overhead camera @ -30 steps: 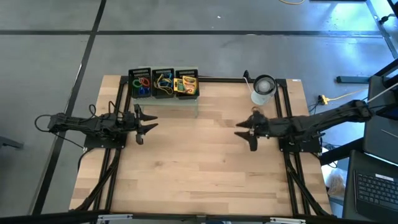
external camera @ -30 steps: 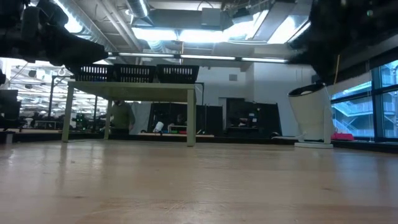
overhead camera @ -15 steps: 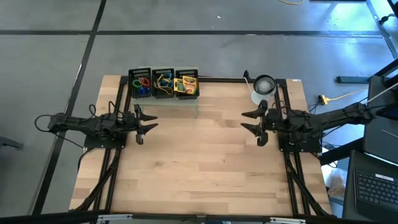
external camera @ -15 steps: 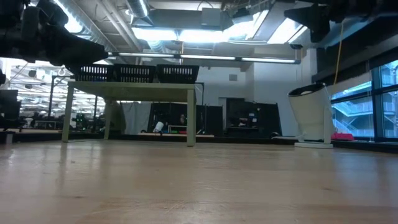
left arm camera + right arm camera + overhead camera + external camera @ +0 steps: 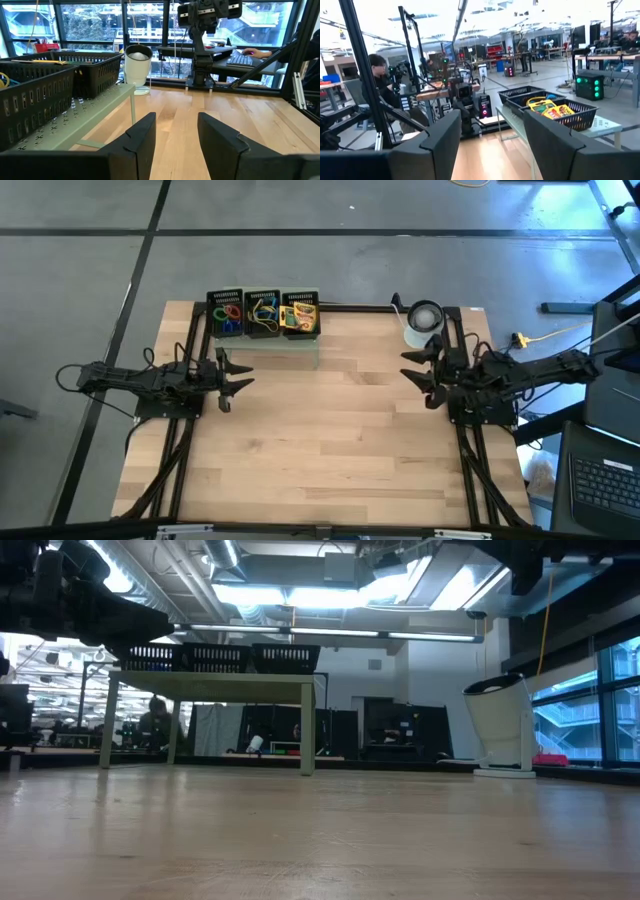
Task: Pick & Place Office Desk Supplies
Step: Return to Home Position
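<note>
Three black mesh baskets [image 5: 263, 313] stand side by side on a pale-green stand [image 5: 300, 348] at the table's far edge. They hold coloured loop clips [image 5: 228, 315], rubber bands and yellow-green crayon boxes [image 5: 300, 317]; the crayon boxes also show in the right wrist view [image 5: 551, 110]. My left gripper [image 5: 235, 376] hovers open over the table's left side, near the stand. My right gripper [image 5: 418, 371] hovers open on the right side, beside the white bin [image 5: 424, 323]. Neither holds anything.
The white cylindrical bin [image 5: 500, 727] stands upright near the far right corner, close to my right gripper. The bare wooden table top [image 5: 320, 440] spreads between and in front of both arms. People sit at desks in the room beyond the table.
My right gripper has drawn back toward the table's right edge and slightly toward the far edge, staying open. My left arm has kept still.
</note>
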